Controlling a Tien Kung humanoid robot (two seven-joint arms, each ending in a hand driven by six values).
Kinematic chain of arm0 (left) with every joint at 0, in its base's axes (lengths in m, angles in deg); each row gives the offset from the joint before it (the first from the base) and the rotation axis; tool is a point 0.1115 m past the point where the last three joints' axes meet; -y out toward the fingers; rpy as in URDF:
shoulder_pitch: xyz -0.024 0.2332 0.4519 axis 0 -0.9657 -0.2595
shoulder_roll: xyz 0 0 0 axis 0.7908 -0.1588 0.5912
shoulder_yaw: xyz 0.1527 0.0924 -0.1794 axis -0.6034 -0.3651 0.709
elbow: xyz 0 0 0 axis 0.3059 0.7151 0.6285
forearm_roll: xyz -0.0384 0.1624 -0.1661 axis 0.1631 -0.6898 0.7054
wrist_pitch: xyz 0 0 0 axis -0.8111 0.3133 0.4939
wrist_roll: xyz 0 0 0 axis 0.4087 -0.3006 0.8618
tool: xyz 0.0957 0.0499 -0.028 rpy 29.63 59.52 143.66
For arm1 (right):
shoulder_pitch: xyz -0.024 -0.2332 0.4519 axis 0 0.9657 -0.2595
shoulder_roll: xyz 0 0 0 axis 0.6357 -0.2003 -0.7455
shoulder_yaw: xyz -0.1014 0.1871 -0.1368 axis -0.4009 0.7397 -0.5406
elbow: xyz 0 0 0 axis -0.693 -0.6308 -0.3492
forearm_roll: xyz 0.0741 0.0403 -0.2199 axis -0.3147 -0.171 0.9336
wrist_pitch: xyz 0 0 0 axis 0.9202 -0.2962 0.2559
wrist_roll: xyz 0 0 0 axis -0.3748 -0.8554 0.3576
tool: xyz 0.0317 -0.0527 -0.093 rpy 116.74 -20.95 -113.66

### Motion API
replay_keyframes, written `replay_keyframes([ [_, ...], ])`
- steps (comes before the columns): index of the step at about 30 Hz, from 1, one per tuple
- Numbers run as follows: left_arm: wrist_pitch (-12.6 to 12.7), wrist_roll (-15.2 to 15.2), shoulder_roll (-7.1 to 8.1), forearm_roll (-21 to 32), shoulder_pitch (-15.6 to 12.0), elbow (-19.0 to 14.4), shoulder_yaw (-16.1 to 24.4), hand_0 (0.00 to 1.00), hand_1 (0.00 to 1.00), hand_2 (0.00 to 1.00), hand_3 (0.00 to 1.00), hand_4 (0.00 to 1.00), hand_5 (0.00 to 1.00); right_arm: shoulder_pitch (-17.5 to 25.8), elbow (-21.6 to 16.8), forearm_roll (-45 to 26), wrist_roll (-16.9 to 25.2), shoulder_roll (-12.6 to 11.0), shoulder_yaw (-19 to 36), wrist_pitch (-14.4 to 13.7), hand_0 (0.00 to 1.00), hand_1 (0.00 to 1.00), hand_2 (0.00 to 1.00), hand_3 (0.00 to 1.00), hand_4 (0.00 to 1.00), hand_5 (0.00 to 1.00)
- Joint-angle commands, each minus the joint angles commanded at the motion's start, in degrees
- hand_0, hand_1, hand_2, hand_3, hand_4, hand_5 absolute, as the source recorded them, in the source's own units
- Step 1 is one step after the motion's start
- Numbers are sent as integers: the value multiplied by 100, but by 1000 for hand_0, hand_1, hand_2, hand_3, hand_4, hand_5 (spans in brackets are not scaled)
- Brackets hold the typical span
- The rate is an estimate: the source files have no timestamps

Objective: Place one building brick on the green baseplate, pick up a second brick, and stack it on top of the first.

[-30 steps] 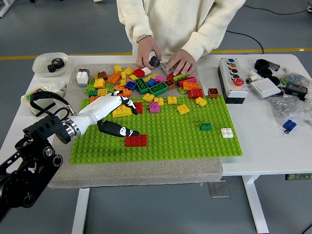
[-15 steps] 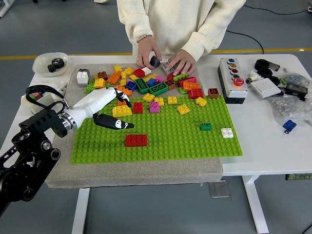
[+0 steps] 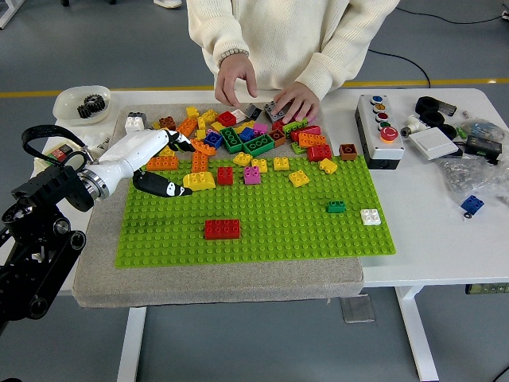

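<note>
head view | left hand [image 3: 155,163] spread, empty, at pile's left edge | red brick [image 3: 222,229] sat alone near-left on green baseplate [image 3: 318,231] | bricks likely light, rigid, slick: pinch long sides | right arm unseen

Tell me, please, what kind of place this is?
Probably a robotics lab or test workshop. A push-button control box and loose hardware parts lie on the white table, beside a green baseplate with bricks, over a bare grey floor.
</note>
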Motion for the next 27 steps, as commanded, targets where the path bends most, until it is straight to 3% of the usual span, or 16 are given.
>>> replay_keyframes([
  [3,-42,-95,-6,-65,2,-21,40,821,694,719,742,998,197,0,0,-4,2,-1,-1,-1,747,655,725,615,848,338],
  [4,-51,-112,-6,-79,2,-24,47,814,704,715,759,998,127,1,0,-4,2,-1,0,-1,747,655,725,615,848,339],
  [9,-100,-262,-14,-116,15,-54,119,814,704,715,759,998,127,9,0,2,0,-7,13,-2,747,655,725,615,848,339],
  [10,-100,-269,-14,-116,17,-55,123,805,701,709,779,998,78,10,0,2,0,-7,14,-2,747,656,725,615,848,338],
  [27,-271,-592,-33,-116,156,-82,242,827,758,737,828,998,28,-20,0,-31,-1,-19,32,-11,747,655,725,615,847,337],
])
